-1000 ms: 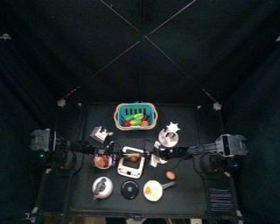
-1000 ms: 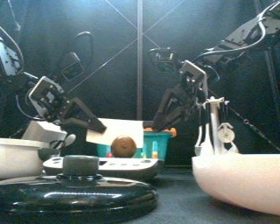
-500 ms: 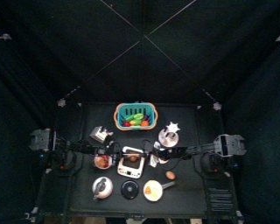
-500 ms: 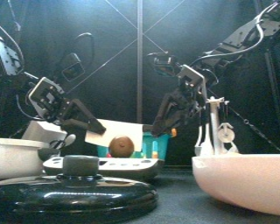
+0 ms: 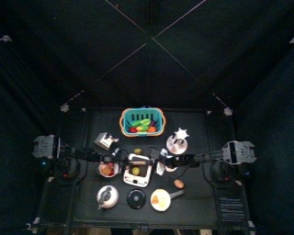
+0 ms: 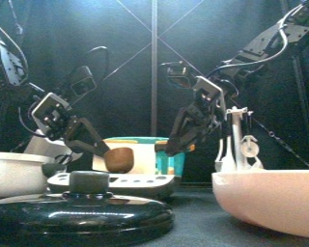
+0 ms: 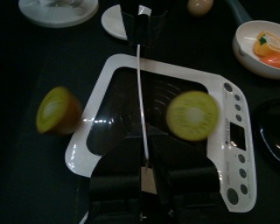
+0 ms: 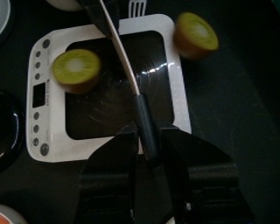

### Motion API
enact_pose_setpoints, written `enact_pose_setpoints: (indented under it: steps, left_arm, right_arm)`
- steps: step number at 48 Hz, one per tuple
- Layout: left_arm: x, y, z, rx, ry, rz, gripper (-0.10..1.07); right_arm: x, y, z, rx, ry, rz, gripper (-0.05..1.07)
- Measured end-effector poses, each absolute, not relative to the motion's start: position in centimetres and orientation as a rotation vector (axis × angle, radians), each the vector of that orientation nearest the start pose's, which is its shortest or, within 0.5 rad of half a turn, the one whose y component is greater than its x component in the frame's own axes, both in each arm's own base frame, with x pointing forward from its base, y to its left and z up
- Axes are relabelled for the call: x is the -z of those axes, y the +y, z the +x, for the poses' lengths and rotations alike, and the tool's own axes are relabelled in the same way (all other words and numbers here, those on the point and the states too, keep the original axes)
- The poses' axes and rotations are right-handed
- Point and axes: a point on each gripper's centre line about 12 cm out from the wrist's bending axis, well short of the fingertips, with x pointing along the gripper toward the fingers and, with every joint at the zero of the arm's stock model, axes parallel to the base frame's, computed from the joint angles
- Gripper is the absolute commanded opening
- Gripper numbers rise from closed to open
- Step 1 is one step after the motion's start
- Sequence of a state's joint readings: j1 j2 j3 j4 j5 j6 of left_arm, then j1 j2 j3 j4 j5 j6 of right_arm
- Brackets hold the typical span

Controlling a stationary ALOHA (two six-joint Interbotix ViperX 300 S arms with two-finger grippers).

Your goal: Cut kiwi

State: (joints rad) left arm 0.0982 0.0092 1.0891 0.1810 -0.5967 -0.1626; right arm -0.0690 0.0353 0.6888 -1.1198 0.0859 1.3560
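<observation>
Since the earlier pictures the whole brown kiwi that stood between the arms has come apart: now there are two halves with green cut faces. One kiwi half (image 7: pixel 192 114) lies on the white induction cooker (image 7: pixel 98 92), and the other kiwi half (image 7: pixel 57 110) has rolled off the cooker's edge onto the black tabletop (image 7: pixel 38 61). In the front view the arms have also dropped lower over the cooker. The thin silver knife blade (image 7: pixel 143 96) runs down the middle of the cooker between the halves. The left gripper (image 7: pixel 143 179) has its fingers clenched on the tip end of the knife's blade, and the right gripper (image 8: pixel 150 144) is also clenched on a dark handle of the knife. I judge that the cut is finished, so the next step is probably only to lift the blade and release it.
</observation>
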Motion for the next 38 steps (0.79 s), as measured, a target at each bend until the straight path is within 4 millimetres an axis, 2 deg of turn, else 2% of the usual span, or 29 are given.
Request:
enact_pose_setpoints:
  steps: [38]
  left_arm:
    - [-10.25, 1.81, 30.09, -0.008, 0.510, -0.067, 0.44]
  right_arm:
    - [-14.71, -3.56, 38.02, 0.230, 0.735, 0.222, 0.55]
